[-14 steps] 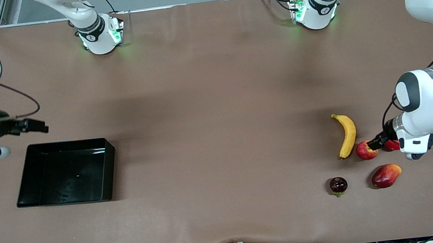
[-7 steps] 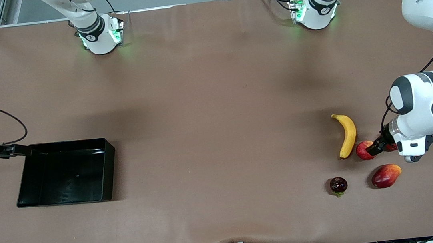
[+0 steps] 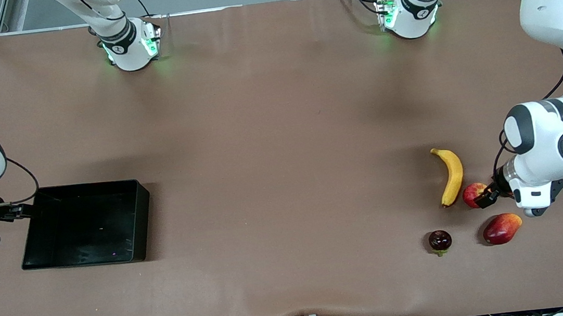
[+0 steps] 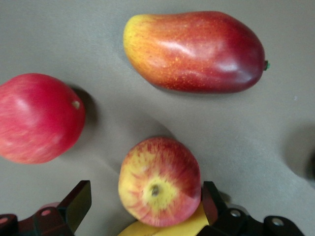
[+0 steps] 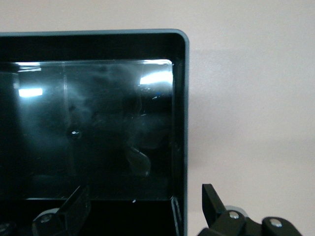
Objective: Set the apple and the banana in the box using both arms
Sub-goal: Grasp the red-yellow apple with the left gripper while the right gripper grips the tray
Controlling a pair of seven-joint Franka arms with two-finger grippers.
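Observation:
The red and yellow apple [image 3: 472,194] lies on the table beside the banana [image 3: 452,175], touching its lower end. My left gripper [image 3: 487,197] is low over the apple. In the left wrist view the apple [image 4: 158,181] sits between the open fingers [image 4: 78,204], with the banana [image 4: 162,229] just under it. The black box [image 3: 84,226] is empty at the right arm's end of the table. My right gripper [image 3: 14,211] is open at the box's end wall, and in the right wrist view it [image 5: 143,206] straddles that wall [image 5: 180,123].
A red pomegranate [image 4: 37,118] and a red-orange mango [image 4: 194,51] lie close to the apple. In the front view the mango [image 3: 502,228] and a dark round fruit [image 3: 440,241] lie nearer to the camera than the apple.
My right arm swung down and its gripper came to the box's end wall. My left gripper shifted slightly over the apple. The fruits and box have not moved.

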